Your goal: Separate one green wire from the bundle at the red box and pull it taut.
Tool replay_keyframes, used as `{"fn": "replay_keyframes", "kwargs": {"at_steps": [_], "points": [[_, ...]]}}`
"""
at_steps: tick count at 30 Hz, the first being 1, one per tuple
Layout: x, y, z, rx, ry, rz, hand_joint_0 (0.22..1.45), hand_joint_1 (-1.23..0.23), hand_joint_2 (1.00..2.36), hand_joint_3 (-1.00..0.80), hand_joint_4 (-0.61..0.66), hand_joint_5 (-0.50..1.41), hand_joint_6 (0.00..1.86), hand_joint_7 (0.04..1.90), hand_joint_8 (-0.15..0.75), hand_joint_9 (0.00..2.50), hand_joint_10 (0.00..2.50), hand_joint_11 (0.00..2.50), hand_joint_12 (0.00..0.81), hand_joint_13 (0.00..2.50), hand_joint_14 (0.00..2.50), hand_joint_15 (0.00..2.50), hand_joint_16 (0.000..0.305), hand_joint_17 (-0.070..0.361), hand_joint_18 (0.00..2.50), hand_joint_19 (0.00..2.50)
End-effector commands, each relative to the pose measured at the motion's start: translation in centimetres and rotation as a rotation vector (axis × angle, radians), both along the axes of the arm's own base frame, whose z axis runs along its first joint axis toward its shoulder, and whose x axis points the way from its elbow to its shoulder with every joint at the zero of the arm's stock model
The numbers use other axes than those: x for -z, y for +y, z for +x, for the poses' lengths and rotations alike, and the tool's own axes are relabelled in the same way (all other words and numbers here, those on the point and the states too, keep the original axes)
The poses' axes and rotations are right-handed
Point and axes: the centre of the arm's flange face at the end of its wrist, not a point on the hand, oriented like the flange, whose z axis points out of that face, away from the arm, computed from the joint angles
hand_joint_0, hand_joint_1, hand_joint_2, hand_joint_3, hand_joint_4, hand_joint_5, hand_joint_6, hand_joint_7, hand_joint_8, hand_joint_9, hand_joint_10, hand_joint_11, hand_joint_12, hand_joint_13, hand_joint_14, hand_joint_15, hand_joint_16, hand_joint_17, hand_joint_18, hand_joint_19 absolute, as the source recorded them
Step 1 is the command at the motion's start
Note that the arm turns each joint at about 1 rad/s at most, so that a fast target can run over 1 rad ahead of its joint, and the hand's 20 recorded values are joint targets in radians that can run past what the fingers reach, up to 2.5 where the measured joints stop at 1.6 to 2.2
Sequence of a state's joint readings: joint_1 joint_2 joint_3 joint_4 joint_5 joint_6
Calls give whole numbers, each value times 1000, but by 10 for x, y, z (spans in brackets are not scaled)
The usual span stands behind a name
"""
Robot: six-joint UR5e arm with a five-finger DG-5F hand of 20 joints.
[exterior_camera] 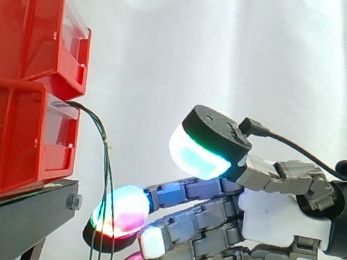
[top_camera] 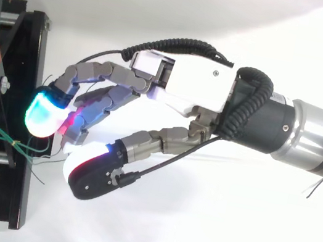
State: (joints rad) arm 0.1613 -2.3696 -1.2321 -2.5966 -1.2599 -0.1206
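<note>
Two red bins (exterior_camera: 25, 79) are stacked at the left on a black stand (exterior_camera: 24, 211), before the white curtain.

The hand (exterior_camera: 276, 213) reaches in level towards the front of the lower bin (exterior_camera: 12, 145). Its fingers are extended and spread, and its thumb (exterior_camera: 206, 142) is raised well apart from them. It grips nothing. In the side view one fingertip (exterior_camera: 122, 214) sits at the hanging wires, touching them or just beside them; contact cannot be confirmed.

Judged step: approach and singling-out. No wire is separated and none is taut. The next move calls for working one fingertip between the strands and closing the thumb onto a single wire. The hand would then draw away from the bin, without catching the neighbouring strands.

The green wires (exterior_camera: 106, 160) leave the lower bin's front edge as a close bundle. They arch outward and hang slack below the stand's edge. In the top view they (top_camera: 3, 134) fan out from the bin towards the fingertips. The strands are thin, dark green and lie close together, so they will likely be hard to part.
</note>
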Motion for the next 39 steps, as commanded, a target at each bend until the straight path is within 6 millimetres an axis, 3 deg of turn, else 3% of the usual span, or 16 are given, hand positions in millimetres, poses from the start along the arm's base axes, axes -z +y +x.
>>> {"fn": "replay_keyframes", "kwargs": {"at_steps": [1, 13, 16, 17, 21, 32, 39], "points": [[-2, 1, 4, 4, -32, -27, 576, -668, 1000, -495, 375, -159, 503, 903, 381, 968, 13, 558, 314, 782, 10, 298, 33, 74, 625, 100], [3, 3, 10, 7, -76, -21, 580, -670, 1001, -483, 378, -158, 503, 902, 387, 987, 12, 588, 319, 808, 12, 308, 34, 76, 651, 124], [13, 6, 14, 6, -84, -15, 581, -675, 1002, -478, 366, -160, 503, 911, 377, 982, 15, 683, 343, 820, 13, 354, 37, 83, 668, 198], [25, 7, 20, 9, -79, -6, 579, -679, 1001, -478, 355, -165, 503, 915, 366, 935, 15, 723, 364, 820, 12, 384, 41, 93, 686, 255], [28, 9, 20, 7, -63, 1, 568, -688, 1002, -477, 329, -179, 503, 919, 353, 751, 14, 783, 388, 783, 15, 424, 48, 108, 732, 353], [27, 11, 21, 13, -70, 2, 521, -668, 1000, -500, 287, -212, 502, 886, 332, 455, 9, 512, 412, 675, 13, 388, 56, 127, 697, 299], [19, 10, 25, 14, -81, 7, 513, -656, 1000, -500, 286, -217, 502, 863, 329, 437, 9, 346, 414, 625, 10, 312, 57, 128, 605, 231]]}}
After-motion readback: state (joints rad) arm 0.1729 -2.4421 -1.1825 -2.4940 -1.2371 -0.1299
